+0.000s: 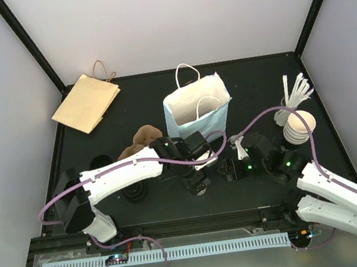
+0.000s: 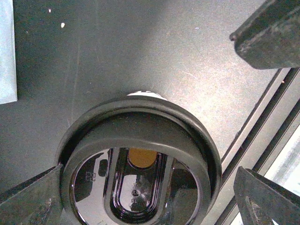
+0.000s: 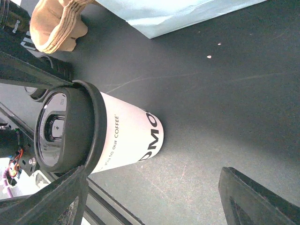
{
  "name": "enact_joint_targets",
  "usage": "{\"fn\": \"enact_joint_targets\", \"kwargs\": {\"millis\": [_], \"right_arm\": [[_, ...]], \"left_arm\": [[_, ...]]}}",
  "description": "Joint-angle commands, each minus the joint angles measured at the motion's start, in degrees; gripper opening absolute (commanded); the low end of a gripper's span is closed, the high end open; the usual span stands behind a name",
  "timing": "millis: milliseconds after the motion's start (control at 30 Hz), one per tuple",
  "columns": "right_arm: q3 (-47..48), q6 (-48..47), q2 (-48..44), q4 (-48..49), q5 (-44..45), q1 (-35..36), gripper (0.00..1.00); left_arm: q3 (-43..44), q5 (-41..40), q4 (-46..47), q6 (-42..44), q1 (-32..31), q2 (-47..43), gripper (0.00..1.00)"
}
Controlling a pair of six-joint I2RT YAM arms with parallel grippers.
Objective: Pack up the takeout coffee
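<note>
Bench [image 1: 258, 81], seen from above, with both arms reaching toward its middle. The largest item is the pale blue bag [image 1: 196, 114], upright with its mouth open, standing midway along the bench toward the far edge. A flat brown bag [image 1: 85, 105] lies in the far left corner. A nested stack of white cups [image 1: 298, 125] sits near the right edge. The takeout coffee [image 3: 122, 136] stands upright close to the near edge, about midway along it, in front of the pale blue bag and apart from it. Its black lid [image 2: 140, 154] is pressed on. The left gripper [image 2: 148, 168] hangs directly above the lid with its jaws spread wide. One finger is at the lid's rim and the other is clear of it, so we read no grip. The right gripper [image 3: 153, 171] faces the cup from the side, also spread wide and holding nothing. We cannot tell whether its near finger touches the lid. We judge the cup light, though whether it is filled cannot be seen. Its paper wall is thin and would dent under a hard squeeze, and the glossy lid looks slippery and could pop off if used as a handle. We would therefore grip the printed paper wall just below the lid's rim, gently, and keep the cup upright.
</note>
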Motion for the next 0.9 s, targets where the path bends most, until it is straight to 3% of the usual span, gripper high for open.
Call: {"fn": "enact_joint_targets", "kwargs": {"millis": [0,500,633,867], "right_arm": [[2.6,-2.8,1.3,-0.7,-1.7,-0.4,0.79],[4.9,-6.2,3.8,-1.0,-4.0,-0.4,0.80],[7.0,-8.0,6.1,-3.8,-3.0,-0.2,0.80],[11.9,-10.0,9.1,-6.4,0.9,4.0,0.82]], "left_arm": [[1.9,1.7,-2.4,-1.2,-0.5,-2.0,0.99],[1.5,1.2,-1.3,-4.6,0.6,-6.9,0.99],[-3.1,5.0,3.3,-8.1,5.3,-12.7,0.96],[-13.8,13.5,11.7,-13.9,16.3,-25.2,0.81]]}}
